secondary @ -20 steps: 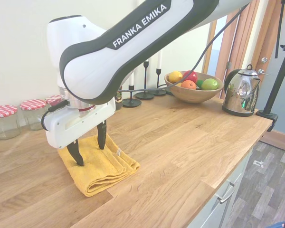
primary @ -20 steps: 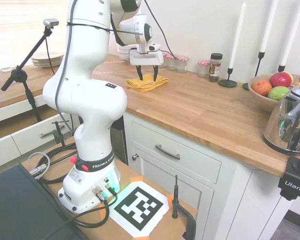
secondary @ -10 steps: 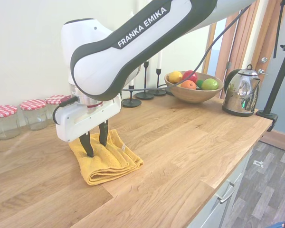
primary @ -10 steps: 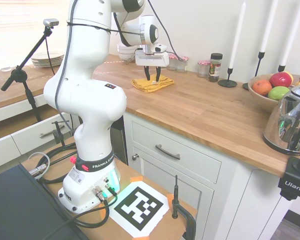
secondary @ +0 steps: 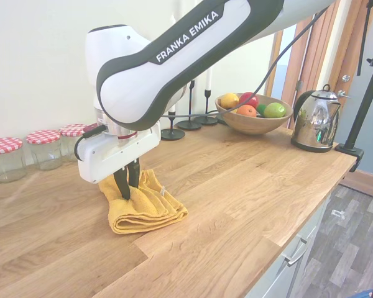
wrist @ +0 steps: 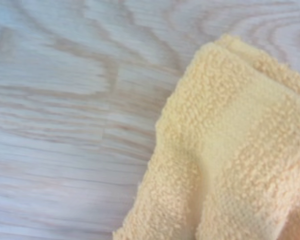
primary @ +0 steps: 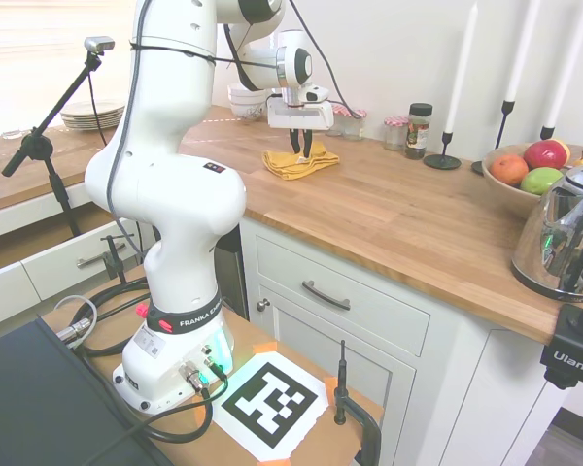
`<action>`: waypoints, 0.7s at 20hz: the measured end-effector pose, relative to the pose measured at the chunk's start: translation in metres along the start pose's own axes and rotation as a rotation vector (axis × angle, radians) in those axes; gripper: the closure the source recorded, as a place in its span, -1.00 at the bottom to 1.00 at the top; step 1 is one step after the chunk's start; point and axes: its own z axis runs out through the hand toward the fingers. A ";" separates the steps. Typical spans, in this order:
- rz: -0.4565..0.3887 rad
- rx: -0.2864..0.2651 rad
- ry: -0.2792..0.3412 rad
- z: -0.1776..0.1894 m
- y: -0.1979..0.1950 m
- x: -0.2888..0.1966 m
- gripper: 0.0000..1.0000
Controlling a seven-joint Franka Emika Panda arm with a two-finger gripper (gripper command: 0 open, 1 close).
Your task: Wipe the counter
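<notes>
Yellow folded terry cloth (secondary: 144, 203) lay on brown butcher-block wooden counter (secondary: 248, 186); black two-finger gripper (secondary: 128, 189) was clenched on cloth; pressed down

A folded towel (secondary: 143, 203) lies on the counter (secondary: 236, 186) midway between its front edge and the wall, jars (secondary: 25, 152) stand along the back edge behind it, and a fruit bowl (secondary: 252, 119) and kettle (secondary: 314, 119) stand close together toward the far end.
</notes>
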 end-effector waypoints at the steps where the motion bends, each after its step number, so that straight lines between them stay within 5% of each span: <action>1: 0.000 0.000 0.000 0.000 0.000 0.000 1.00; 14: 0.044 0.006 0.005 0.005 0.030 0.038 1.00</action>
